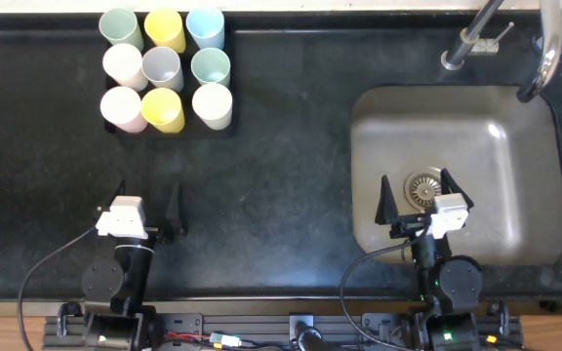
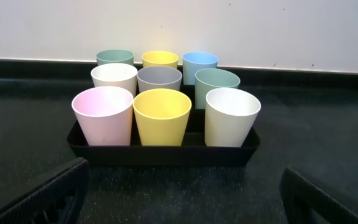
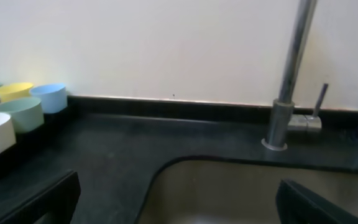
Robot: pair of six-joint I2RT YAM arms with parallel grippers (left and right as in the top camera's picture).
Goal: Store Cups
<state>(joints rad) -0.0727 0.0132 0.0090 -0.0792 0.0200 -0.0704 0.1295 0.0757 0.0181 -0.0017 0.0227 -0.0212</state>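
Black tray [image 2: 166,152] at the far left of the counter [image 1: 291,166], holding nine cups [image 1: 162,68] in three rows of three. All upright, mouths up, packed close together.

Near row, left to right: pink cup [image 2: 102,116], yellow cup [image 2: 161,118], cream cup [image 2: 232,118]. Middle row: white cup [image 2: 114,76], grey cup [image 2: 159,79], green cup [image 2: 217,81]. Far row sits close to the wall: another green, another yellow, then the blue cup [image 2: 200,60].

Left gripper [image 1: 148,191]: near left of the counter, fingers spread wide, nothing between them. Tray is straight ahead on its far side, well apart, no contact with any cup. In the left wrist view the tray sits centred between the two fingers [image 2: 48,193], with the near row facing the gripper.

Right gripper [image 1: 416,185]: also spread wide and empty, over the sink [image 1: 515,146] on the right side of the counter. Cups are well off to its far left. The right wrist view catches the tray's right-hand column, with the blue cup farthest. Faucet [image 1: 476,34] stands at the far edge behind the basin, slightly to the gripper's right.

Neither gripper is touching the tray or any cup.
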